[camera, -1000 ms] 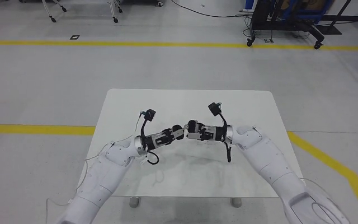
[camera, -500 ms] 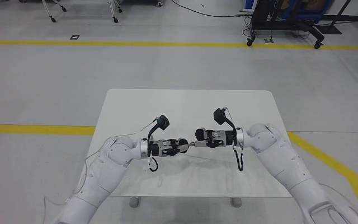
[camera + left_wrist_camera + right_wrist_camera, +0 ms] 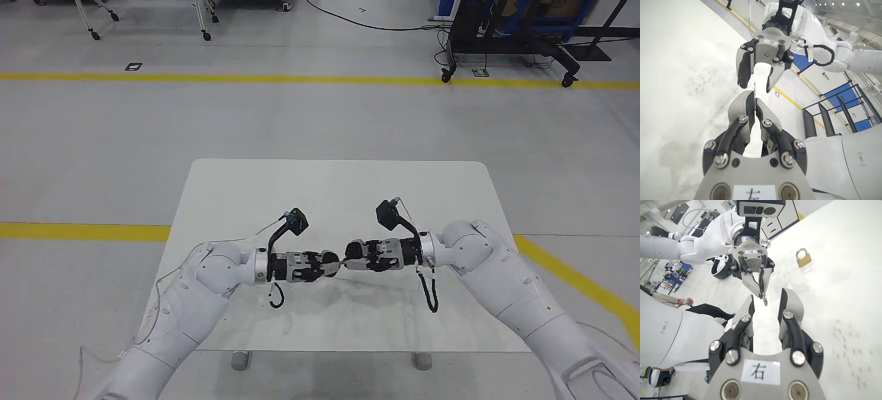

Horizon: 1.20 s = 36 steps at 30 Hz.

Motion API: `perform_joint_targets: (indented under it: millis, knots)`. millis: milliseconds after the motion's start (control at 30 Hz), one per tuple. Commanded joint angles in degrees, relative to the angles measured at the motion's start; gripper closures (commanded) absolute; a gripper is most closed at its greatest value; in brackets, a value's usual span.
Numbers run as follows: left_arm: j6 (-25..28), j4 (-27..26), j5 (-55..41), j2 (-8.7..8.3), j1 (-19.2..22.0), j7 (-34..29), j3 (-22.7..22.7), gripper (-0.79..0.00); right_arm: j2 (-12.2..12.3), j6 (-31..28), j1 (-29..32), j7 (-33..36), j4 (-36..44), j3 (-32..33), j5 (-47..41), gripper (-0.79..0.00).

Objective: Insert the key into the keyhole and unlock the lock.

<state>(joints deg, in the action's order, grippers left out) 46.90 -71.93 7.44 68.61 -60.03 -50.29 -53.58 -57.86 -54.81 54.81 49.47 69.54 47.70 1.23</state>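
Observation:
My left gripper (image 3: 754, 99) is shut on a small silver key (image 3: 754, 90), whose end sticks out past its fingertips. Facing it tip to tip, my right gripper (image 3: 767, 296) is open, its fingers either side of the key's round head (image 3: 765, 301) without touching it. The two meet above the middle of the white table, left gripper (image 3: 333, 265) and right gripper (image 3: 352, 252) almost together. A brass padlock (image 3: 803, 259) with a steel shackle lies flat on the table, beyond the left gripper (image 3: 762, 293) and apart from both grippers.
The white table (image 3: 330, 190) bears only faint scuff marks (image 3: 702, 81). Bare tabletop lies all around the grippers and around the padlock. Past the table edges there is grey floor with yellow lines.
Both arms came down and toward the table's front edge, and the grippers turned to face each other. In the last half second the right gripper closed in around the held key.

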Motion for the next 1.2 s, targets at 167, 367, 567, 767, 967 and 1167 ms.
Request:
perform_joint_targets:
  millis: [167,367,567,767,967,1167]
  knots:
    - [0.0,0.3,0.1,-0.15,0.5,0.4,0.7,0.0,0.7,-0.7,-2.0,-0.7,-0.8,-3.3,-1.4,0.0]
    - [0.1,0.6,-0.3,-0.23,0.9,0.4,1.5,0.0,1.2,-0.7,-3.5,-0.7,-1.1,-5.6,-2.1,0.0]
    - [-1.3,1.0,-0.4,-0.3,1.3,1.4,1.7,-0.785,1.7,-1.7,-4.5,-1.7,-1.5,-7.2,-3.1,0.0]
    - [-1.3,1.0,-0.4,-0.3,1.3,1.4,1.7,-0.785,2.9,-3.2,-4.6,-3.2,-3.3,-7.0,-4.6,0.0]
    - [-2.2,0.2,1.0,-0.41,0.9,2.9,1.4,-0.785,4.3,-3.2,-3.0,-4.2,-4.9,-3.8,-5.3,0.0]
    - [-3.1,-3.3,7.0,-1.1,-1.7,10.1,-1.3,-0.785,5.3,-2.7,-0.6,-9.9,-8.3,0.2,-6.6,0.0]
